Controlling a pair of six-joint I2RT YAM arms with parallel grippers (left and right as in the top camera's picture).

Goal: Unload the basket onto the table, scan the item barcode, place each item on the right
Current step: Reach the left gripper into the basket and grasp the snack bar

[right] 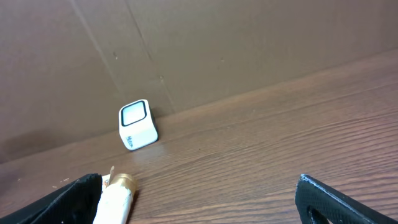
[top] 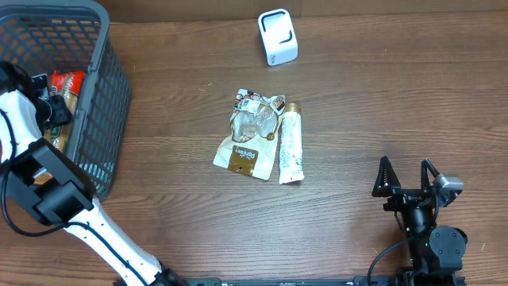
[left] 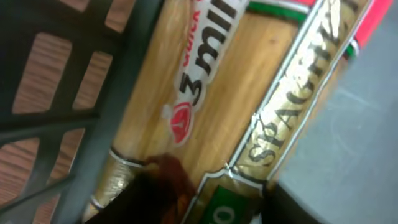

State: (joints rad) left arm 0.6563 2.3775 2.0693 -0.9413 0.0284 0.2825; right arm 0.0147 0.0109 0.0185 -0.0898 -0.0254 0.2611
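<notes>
Reaching into the basket (top: 113,95), the left gripper (top: 50,108) meets the spaghetti packet (left: 261,87), its grip unclear, while the right gripper (top: 406,164) gapes wide and empty.

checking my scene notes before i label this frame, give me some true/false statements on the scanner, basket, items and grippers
1. The white scanner stands at the far side of the table, apart from the items in the middle. True.
2. The right gripper holds the tube. False: it is open and empty, and the tube lies on the table beside the pouch.
3. The left gripper reaches into the basket. True.
4. The basket holds nothing. False: a spaghetti packet lies in it, right in front of the left wrist camera.
</notes>
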